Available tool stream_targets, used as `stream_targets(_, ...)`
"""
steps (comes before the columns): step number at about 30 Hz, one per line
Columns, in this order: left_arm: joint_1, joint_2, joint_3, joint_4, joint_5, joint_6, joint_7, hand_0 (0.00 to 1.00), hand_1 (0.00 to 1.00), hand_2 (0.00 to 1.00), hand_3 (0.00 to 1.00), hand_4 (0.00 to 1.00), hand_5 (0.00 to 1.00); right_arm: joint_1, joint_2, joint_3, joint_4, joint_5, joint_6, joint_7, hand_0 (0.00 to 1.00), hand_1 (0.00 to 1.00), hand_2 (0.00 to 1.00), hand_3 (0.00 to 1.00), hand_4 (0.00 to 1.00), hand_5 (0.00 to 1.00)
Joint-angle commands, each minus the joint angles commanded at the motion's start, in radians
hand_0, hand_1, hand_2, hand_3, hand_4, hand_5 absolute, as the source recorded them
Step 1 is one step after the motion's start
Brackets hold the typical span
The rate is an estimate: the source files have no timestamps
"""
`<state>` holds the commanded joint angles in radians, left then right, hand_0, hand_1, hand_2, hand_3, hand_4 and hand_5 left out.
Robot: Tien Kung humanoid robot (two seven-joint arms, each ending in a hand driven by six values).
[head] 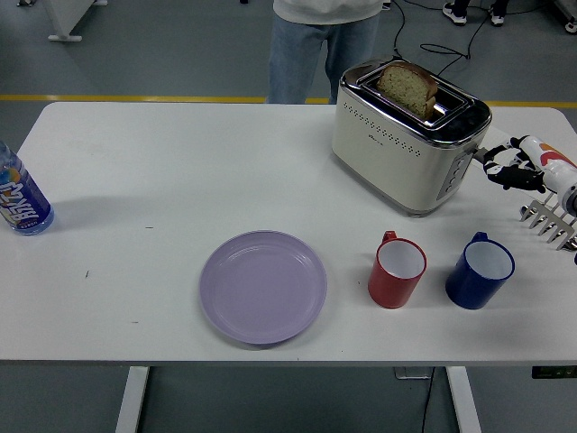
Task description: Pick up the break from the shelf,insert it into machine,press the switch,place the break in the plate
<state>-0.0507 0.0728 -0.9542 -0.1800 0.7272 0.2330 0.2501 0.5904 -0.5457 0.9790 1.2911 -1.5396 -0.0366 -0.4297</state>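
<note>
The bread (407, 87) stands in the toaster (407, 146) slot, its top well above the chrome rim, so it looks not yet pressed down. The right hand (507, 169) hangs just beside the toaster's end panel, near the lever (482, 153); its dark fingers look loosely curled around nothing, though they are small and hard to read. The left hand is out of view. The main risk, as I judge it, is a missed press: a fingertip sliding off the small lever, or pushing sideways against the panel, could shove the toaster across the table (162, 180) instead of dropping the slice. The rack (550, 221) lies close under the wrist, so a low approach could catch it. Later, carrying the slice to the plate (262, 286) means passing over the red mug (397, 271) and blue mug (479, 270); a low arm could tip either. A person (325, 41) stands behind the table, close to the toaster.
</note>
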Motion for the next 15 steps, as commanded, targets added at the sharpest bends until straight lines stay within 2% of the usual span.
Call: stream_targets(15, -0.002, 0.000, 0.004, 0.000, -0.003, 0.001, 0.001, 0.653, 0.537, 0.535, 0.573, 0.396, 0.834, 0.002, 0.013, -0.011, -0.015, 0.004, 0.004, -0.007, 0.002, 0.002, 0.231, 0.695, 0.542, 0.607)
